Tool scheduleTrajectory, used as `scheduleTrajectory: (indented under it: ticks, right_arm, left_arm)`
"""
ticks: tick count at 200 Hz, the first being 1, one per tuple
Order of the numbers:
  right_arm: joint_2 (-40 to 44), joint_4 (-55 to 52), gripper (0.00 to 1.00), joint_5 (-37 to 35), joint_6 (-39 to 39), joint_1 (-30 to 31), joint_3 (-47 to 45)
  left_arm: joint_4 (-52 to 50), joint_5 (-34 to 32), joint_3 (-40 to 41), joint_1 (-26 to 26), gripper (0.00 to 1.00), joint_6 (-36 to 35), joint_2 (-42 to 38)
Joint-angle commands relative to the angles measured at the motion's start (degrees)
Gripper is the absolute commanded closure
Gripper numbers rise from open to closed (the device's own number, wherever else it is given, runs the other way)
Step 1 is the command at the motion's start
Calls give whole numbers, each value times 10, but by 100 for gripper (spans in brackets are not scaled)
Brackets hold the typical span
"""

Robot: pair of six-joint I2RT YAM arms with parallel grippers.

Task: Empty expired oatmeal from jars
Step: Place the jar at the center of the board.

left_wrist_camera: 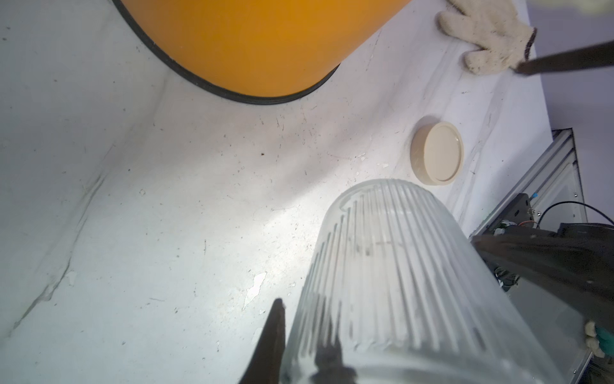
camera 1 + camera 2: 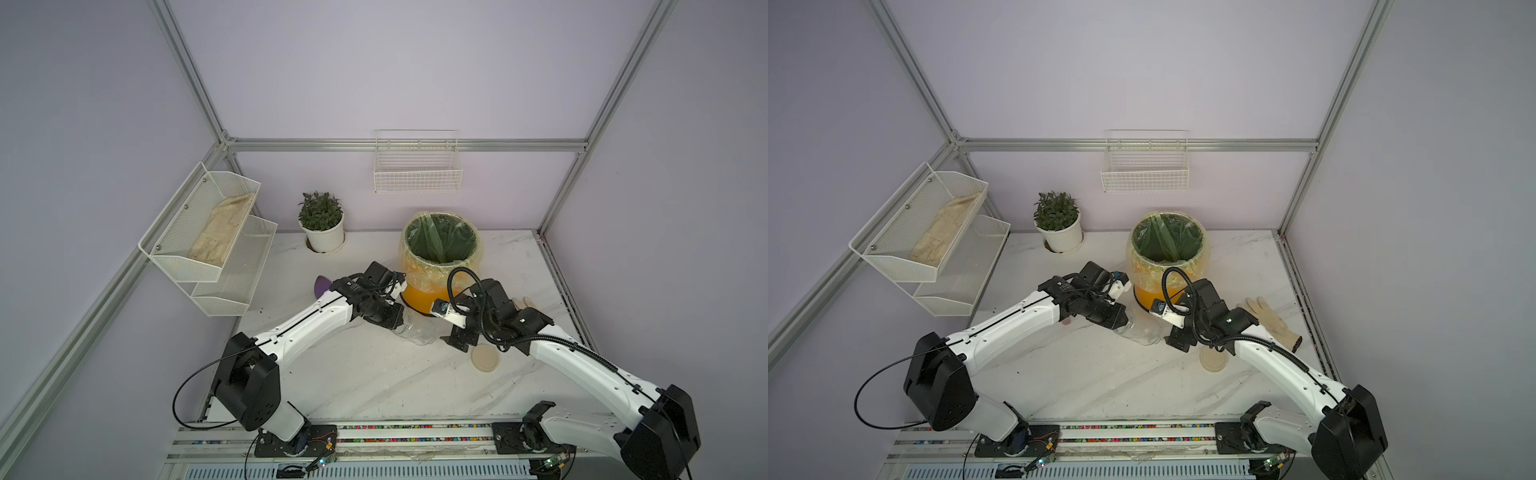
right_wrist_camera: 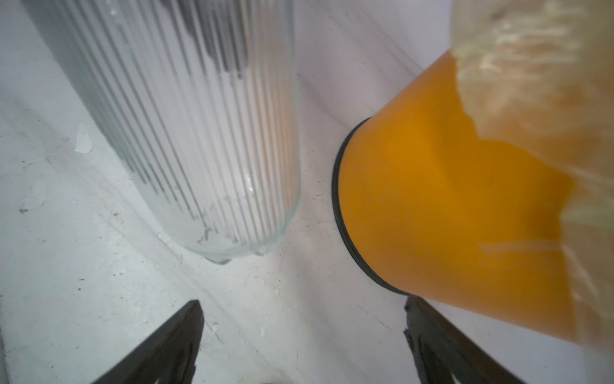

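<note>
Left gripper clamped on the mouth end of the jar, one dark finger inside the mouth and one outside. Right gripper with jaws spread wide and holding nothing, facing the jar's closed base, near but apart from it. The jar is clear and ribbed lengthwise, and the marble shows through its wall. It is tilted, base end low over the table; contact cannot be told. A faint whitish haze sits near the neck. The beige lid lies flat on the table just beside the right gripper. The orange bin, with its plastic liner folded over the rim, stands just behind jar and grippers, a narrow strip of table between. A glove lies near the table's right edge. Bare marble runs from the jar to the front rail
</note>
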State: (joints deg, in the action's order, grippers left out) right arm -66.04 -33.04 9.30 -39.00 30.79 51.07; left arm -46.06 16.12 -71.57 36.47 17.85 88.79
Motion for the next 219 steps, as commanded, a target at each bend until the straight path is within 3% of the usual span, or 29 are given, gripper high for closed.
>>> scheduleTrajectory:
  ticks: [1, 38, 96, 191, 204, 213, 219]
  right_arm:
    - [6, -46, 3, -39, 30, -31, 11]
    - [-1, -77, 3, -15, 51, -111, 26]
    - [-4, -87, 3, -4, 105, -172, 45]
    - [-31, -87, 3, 36, 140, -253, 59]
    - [-33, -86, 3, 39, 140, -256, 55]
    - [-33, -86, 3, 40, 140, -258, 53]
    - [-34, -85, 3, 41, 140, -258, 53]
  left_arm:
    - [-30, -18, -42, 3, 100, -11, 2]
    - [-85, -65, -78, 14, 100, -17, 37]
    - [-218, -196, -187, 56, 100, -18, 137]
    - [-267, -304, -238, 101, 100, 2, 209]
    - [-268, -308, -244, 107, 89, 2, 211]
    - [-269, -317, -247, 114, 72, 3, 212]
    - [-268, -317, -247, 116, 69, 3, 213]
